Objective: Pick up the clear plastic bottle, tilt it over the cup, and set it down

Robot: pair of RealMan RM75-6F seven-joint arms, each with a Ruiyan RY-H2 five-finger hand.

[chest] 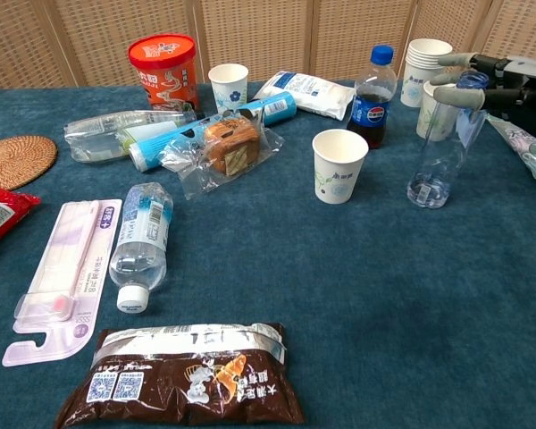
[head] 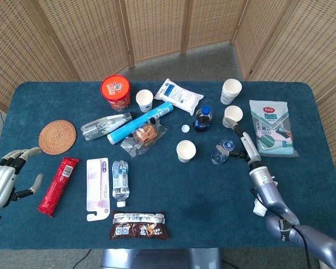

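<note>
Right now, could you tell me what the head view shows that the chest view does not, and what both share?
Only the head view shows the left hand at the table's edge and the whole green wipes pack. Only the chest view shows the stacked rims of the far paper cups. Both show the right hand beside the clear bottle.

Bright even light, soft shadows, sharp

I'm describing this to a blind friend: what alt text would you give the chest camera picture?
A robot's right hand reaches in from the right edge to the top of an upright clear plastic bottle on a blue table. A paper cup stands to its left, among scattered snacks, bottles and packets.
</note>
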